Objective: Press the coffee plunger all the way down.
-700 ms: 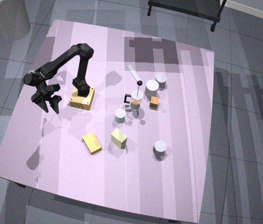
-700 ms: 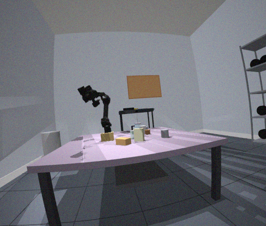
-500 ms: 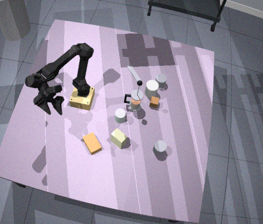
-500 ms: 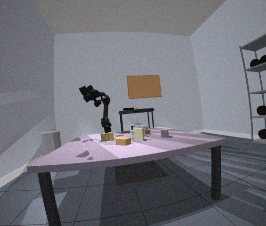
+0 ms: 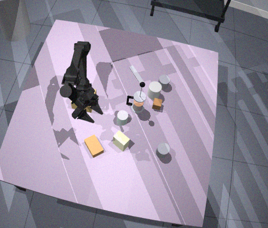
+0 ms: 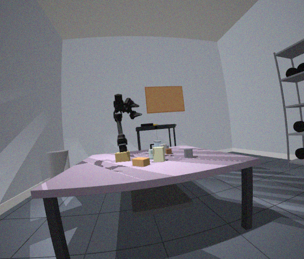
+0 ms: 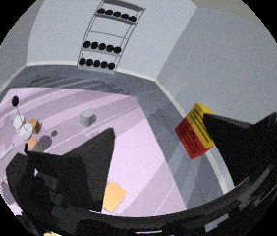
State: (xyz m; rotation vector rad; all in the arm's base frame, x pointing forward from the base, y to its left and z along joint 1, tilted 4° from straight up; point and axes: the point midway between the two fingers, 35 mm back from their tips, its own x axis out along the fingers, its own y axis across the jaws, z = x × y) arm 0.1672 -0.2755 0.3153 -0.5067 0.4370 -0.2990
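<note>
The approach is the step in hand: the pincer (image 5: 91, 113) hangs high over the arm's own base, spread wide and grasping nothing, well apart from the coffee press (image 5: 138, 102). The press stands upright on the table (image 5: 43, 152) among the clutter, its black handle (image 5: 129, 100) toward the arm. Its plunger knob (image 5: 142, 84) sits at the top of a thin rod, well above the lid, so the plunger looks fully raised and no pressing is done yet.

The next move likely calls for carrying the pincer across and above the knob, then coming straight down along the rod; a sideways push could tip or shift the press. A white cylinder (image 5: 154, 90) and a small orange block (image 5: 157, 103) stand just beside it, leaving little room on that side.

The glass body shows an orange-tinted fill in its lower part. Whether the other cylinders are hollow I cannot tell.
</note>
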